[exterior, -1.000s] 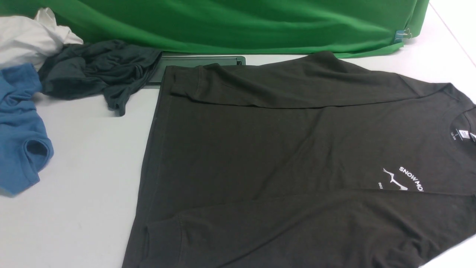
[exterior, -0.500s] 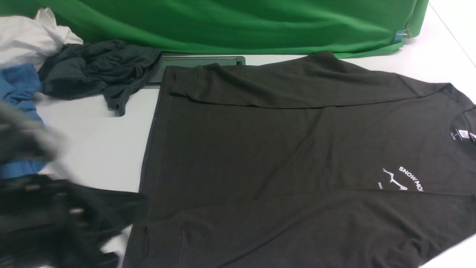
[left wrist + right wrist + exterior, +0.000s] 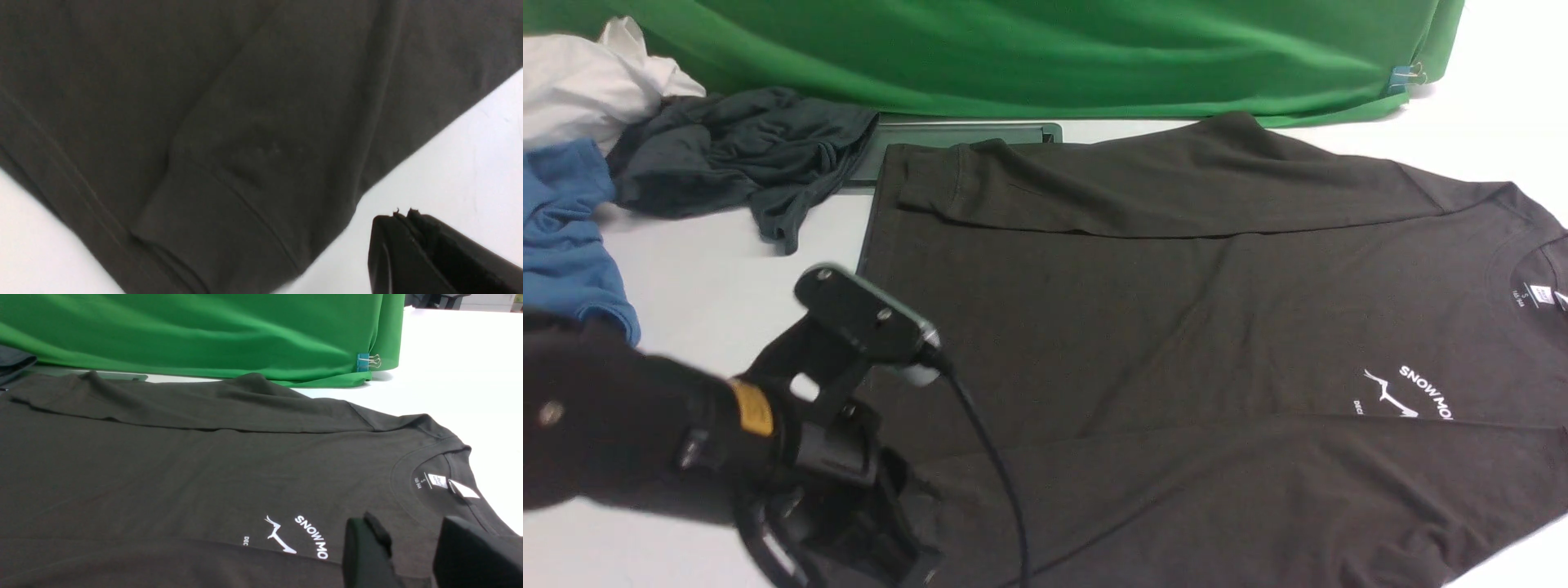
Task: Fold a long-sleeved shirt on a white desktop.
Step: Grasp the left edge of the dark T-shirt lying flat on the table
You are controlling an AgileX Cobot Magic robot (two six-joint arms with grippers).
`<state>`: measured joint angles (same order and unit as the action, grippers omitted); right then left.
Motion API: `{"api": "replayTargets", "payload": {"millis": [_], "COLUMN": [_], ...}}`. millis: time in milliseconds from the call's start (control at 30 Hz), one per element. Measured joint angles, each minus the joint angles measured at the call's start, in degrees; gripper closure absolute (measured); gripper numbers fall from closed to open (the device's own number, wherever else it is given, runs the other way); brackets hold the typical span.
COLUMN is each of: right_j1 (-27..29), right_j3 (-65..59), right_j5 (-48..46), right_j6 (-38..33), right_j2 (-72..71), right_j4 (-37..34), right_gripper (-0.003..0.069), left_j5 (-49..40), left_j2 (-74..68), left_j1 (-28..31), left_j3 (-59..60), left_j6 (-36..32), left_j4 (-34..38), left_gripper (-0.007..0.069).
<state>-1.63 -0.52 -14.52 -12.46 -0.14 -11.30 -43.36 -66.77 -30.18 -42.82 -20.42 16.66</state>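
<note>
Front view gives me the long-sleeved shirt [image 3: 1176, 327] spread flat on the white desktop [image 3: 711, 269]. It fills the centre and right of the frame, with the neck at the right edge and the hem toward the left. Both sleeves lie folded in over the body, one along the upper edge and one along the lower. Its white chest print [image 3: 1409, 392] sits at lower right, with the neck label [image 3: 1539, 296] above it.

My left arm [image 3: 621, 425] reaches in from the lower left toward the shirt's near hem corner. On the left wrist view, the left gripper [image 3: 402, 215] has its fingers pressed together with nothing between them, over bare desktop just beside the sleeve cuff [image 3: 212, 232]. On the right wrist view, the right gripper [image 3: 416, 559] hangs over the chest near the collar, fingers apart and holding nothing.

A slate-grey garment [image 3: 735, 155], a blue garment [image 3: 564, 237] and a white cloth [image 3: 588, 82] are bunched at upper left, by the green backdrop [image 3: 1045, 57].
</note>
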Motion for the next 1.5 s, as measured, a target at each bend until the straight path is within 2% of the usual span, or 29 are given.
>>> {"api": "replayTargets", "payload": {"millis": [233, 367, 467, 567, 633, 667, 733, 767, 800, 833, 1000, 1067, 1100, 1300, 1400, 1500], "right_j1": [0.0, 0.0, 0.0, 0.0, -0.1, -0.4, -1.0, -2.9, -4.2, -4.4, -11.2, -12.0, -13.1, -14.1, -14.8, -16.3], "right_j3": [0.0, 0.0, 0.0, 0.0, 0.3, 1.6, 3.9, 8.8, 12.5, 13.2, 35.1, 38.1, 42.1, 48.3, 48.6, 48.6], "right_j5": [0.4, 5.0, 11.5, 15.7, 14.5, 10.3, 6.0, -2.0, -6.4, -6.4, -33.3, -37.8, -44.4, -49.8, -49.9, -50.0], "right_j6": [0.5, 8.8, 17.3, 22.7, 26.9, 28.3, 28.5, 25.7, 22.8, 22.1, 3.3, 0.8, -2.9, -10.7, -11.3, -12.5], "right_j2": [0.0, 0.0, 0.0, 0.0, 0.0, 0.2, 1.1, 4.0, 6.2, 6.7, 21.8, 24.1, 27.6, 31.6, 31.6, 31.7], "right_j4": [-0.3, -6.2, -9.3, -10.4, -11.3, -11.5, -11.7, -11.8, -11.7, -11.7, -7.5, -6.7, -5.7, -5.2, -5.4, -5.5], "right_gripper": [0.0419, 0.0419, 0.0419, 0.0419, 0.0421, 0.0428, 0.0435, 0.0445, 0.0447, 0.0448, 0.0449, 0.0449, 0.0447, 0.0430, 0.0423, 0.0421], "left_j5": [-2.3, -7.0, -9.7, -9.4, -7.9, -7.3, -6.8, -6.7, -6.7, -6.7, -7.8, -8.7, -10.1, -12.3, -12.3, -11.8], "left_j2": [-0.6, -0.6, -0.6, -0.6, -0.6, -0.6, -0.6, -0.6, -0.6, -0.6, -0.6, -0.6, -0.6, -0.7, -1.8, -5.7], "left_j1": [0.0, 1.3, 5.3, 9.8, 12.0, 12.7, 13.1, 13.3, 13.4, 13.4, 13.4, 13.4, 13.4, 13.4, 13.4, 13.4], "left_j3": [-3.5, -3.6, -3.6, -3.6, -3.6, -3.6, -3.6, -3.6, -3.6, -3.6, -3.6, -3.6, -3.6, -3.6, -3.6, -3.6], "left_j6": [-1.1, -2.4, -4.9, -7.3, -7.9, -8.0, -8.0, -8.7, -9.9, -9.9, -12.8, -13.0, -13.6, -15.5, -15.9, -18.0], "left_j4": [-0.7, -1.3, 0.6, 3.8, 4.8, 5.0, 5.1, 5.1, 5.2, 5.2, 5.7, 5.7, 5.7, 5.7, 5.6, 4.5], "left_gripper": [0.0603, 0.0603, 0.0603, 0.0603, 0.0603, 0.0603, 0.0603, 0.0603, 0.0603, 0.0603, 0.0603, 0.0603, 0.0603, 0.0601, 0.0589, 0.0526]}}
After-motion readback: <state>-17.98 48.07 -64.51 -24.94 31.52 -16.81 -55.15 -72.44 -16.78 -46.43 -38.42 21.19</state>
